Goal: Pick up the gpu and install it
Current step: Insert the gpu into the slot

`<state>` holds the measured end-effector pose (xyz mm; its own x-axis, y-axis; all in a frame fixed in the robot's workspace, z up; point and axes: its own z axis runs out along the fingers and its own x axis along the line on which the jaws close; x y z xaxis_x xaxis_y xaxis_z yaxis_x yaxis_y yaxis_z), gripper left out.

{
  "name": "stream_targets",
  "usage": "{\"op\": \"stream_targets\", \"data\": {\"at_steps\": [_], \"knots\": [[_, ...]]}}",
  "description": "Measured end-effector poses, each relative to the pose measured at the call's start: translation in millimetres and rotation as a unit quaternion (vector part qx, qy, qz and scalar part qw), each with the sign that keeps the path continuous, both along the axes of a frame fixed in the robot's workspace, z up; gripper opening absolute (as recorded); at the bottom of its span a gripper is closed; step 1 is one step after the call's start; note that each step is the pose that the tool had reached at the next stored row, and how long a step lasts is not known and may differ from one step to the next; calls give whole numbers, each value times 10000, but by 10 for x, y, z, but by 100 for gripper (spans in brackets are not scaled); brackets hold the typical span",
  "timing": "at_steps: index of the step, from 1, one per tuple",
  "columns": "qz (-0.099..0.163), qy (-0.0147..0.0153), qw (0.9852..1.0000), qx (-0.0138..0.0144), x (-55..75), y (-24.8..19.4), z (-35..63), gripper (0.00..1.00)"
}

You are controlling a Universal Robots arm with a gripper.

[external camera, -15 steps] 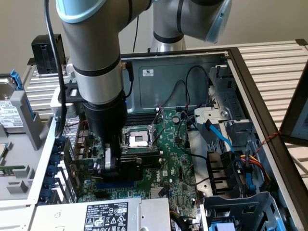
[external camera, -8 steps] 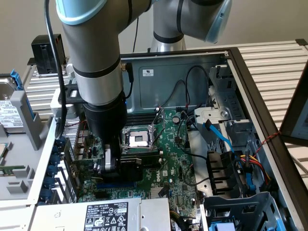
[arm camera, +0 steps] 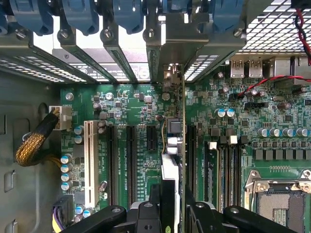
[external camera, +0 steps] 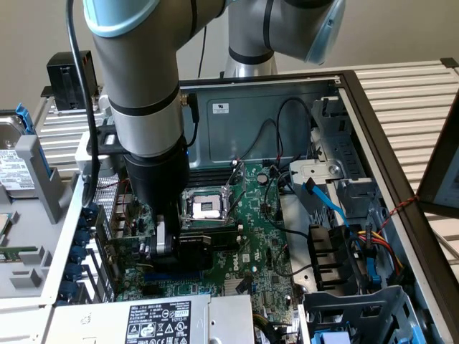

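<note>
Since the gpu [external camera: 206,247] is already in the gripper [external camera: 172,247], the step in hand looks to be the seating, which is a matter of alignment more than force. In the exterior view the arm [external camera: 143,107] drops from the top of the frame at the exterior view's left. The gripper sits low at centre-left, right over the board [external camera: 258,236] and just below the socket [external camera: 204,208] in the picture. The gpu's black shroud juts from the gripper toward the exterior view's right, close down on the board. Whether its edge is in a slot I cannot tell from here.

In the wrist view the gpu [arm camera: 171,145] is seen edge-on, upright between the two fingers [arm camera: 146,216], which are part closed and pinch it from either side. Its bracket [arm camera: 167,70] points at the rear wall, in line with a gap between the blue latches [arm camera: 127,14]. Black slots [arm camera: 131,160] and a white slot [arm camera: 89,160] lie bare to one side, parallel to the card.

To do this well, I judge, the card must be held dead upright and parallel to the slots, with the bracket clear of the rear wall. The push should go straight down, evenly along its length. A tilt would likely jam one end or scrape the capacitors [arm camera: 224,112] beside it.
</note>
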<state>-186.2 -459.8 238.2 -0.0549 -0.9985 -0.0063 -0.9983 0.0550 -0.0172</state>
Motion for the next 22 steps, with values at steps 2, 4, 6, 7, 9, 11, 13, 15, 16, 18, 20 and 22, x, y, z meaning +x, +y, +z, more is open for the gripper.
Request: {"op": "stream_targets", "data": {"at_steps": [2,4,6,7,9,11,13,15,16,18,20,22], "knots": [[0,0,10000,0,0,0,0,28],[0,0,10000,0,0,0,0,28],[0,0,10000,0,0,0,0,28],[0,0,10000,0,0,0,0,28],[0,0,10000,0,0,0,-1,28],[1,0,10000,0,0,0,-1,28],[2,3,10000,1,0,-2,-3,28],[3,6,10000,1,0,-3,-3,28],[5,8,10000,1,0,-4,-2,28],[10,12,10000,0,0,-5,-2,28],[12,16,10000,0,1,-6,-2,28],[13,17,10000,0,4,-5,-2,28]]}}
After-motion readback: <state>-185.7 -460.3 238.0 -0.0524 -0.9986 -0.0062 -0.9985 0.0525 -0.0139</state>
